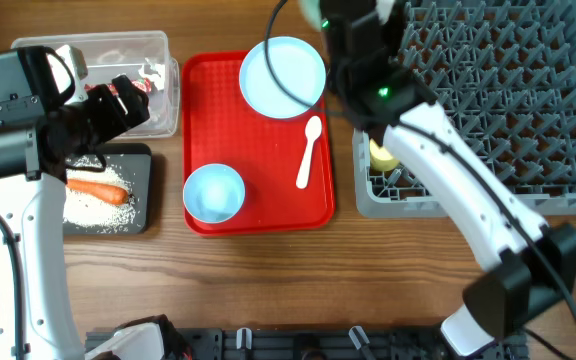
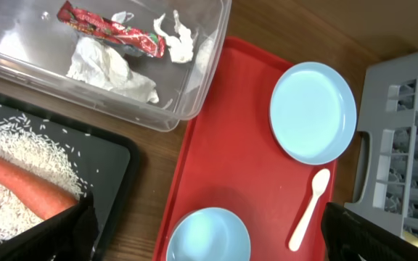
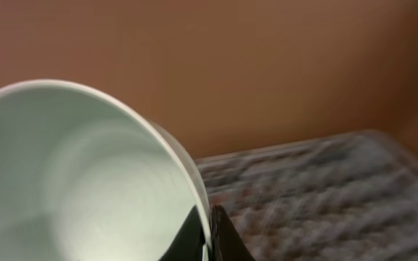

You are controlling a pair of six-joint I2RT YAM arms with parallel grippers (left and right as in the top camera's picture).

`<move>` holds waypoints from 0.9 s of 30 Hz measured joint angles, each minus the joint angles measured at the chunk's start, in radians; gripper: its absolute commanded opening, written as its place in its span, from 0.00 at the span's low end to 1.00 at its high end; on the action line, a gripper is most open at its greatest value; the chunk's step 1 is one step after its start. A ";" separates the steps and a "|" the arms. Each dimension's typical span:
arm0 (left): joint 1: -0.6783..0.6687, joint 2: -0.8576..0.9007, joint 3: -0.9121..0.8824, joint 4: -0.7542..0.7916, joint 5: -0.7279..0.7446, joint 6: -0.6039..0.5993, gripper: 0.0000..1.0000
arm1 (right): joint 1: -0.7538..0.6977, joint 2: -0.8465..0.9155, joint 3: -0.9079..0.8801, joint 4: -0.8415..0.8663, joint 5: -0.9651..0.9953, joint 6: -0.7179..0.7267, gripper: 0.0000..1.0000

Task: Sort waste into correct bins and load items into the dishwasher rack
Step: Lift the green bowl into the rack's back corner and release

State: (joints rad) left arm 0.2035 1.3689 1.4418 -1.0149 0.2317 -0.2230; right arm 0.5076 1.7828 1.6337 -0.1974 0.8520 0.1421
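Right gripper [image 3: 207,235]: clenched on the rim of a pale blue-green bowl [image 3: 71,181], which is tilted and off the table beside the dishwasher rack [image 1: 488,100]
Left gripper [image 1: 133,100]: spread wide, holding nothing, above the clear tub [image 2: 194,101]
Clear tub: red candy wrapper [image 2: 111,29], crumpled tissue [image 2: 107,69]
Black tray [image 2: 118,174]: carrot [image 2: 20,185] on rice [image 2: 27,148]
Red serving tray [image 2: 223,145]: plate [image 2: 313,111], second bowl [image 2: 207,235], white spoon [image 2: 308,210]
Rack: yellow cup [image 1: 381,155] in its near-left corner

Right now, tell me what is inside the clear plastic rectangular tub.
Inside: a red candy wrapper and crumpled white tissue. The tub's left end is cut off in the wrist view and partly covered by the left arm overhead.
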 measured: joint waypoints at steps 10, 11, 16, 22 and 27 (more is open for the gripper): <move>0.000 0.000 0.000 -0.003 0.001 0.000 1.00 | -0.225 0.336 -0.002 0.506 0.194 -0.998 0.04; 0.000 0.000 0.000 -0.002 0.000 0.000 1.00 | -0.225 0.368 -0.002 0.537 0.200 -1.101 0.04; 0.000 0.000 0.000 -0.003 0.000 0.000 1.00 | -0.217 0.406 -0.002 0.551 0.200 -1.262 0.04; 0.000 0.000 0.000 -0.002 0.000 0.000 1.00 | -0.208 0.426 -0.002 0.464 0.192 -1.295 0.04; 0.000 0.000 0.000 -0.003 0.000 0.000 1.00 | -0.163 0.426 -0.002 0.416 0.158 -1.291 0.04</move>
State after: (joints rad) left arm 0.2035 1.3689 1.4418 -1.0176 0.2321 -0.2230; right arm 0.3447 2.2086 1.6318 0.2184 1.0100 -1.1488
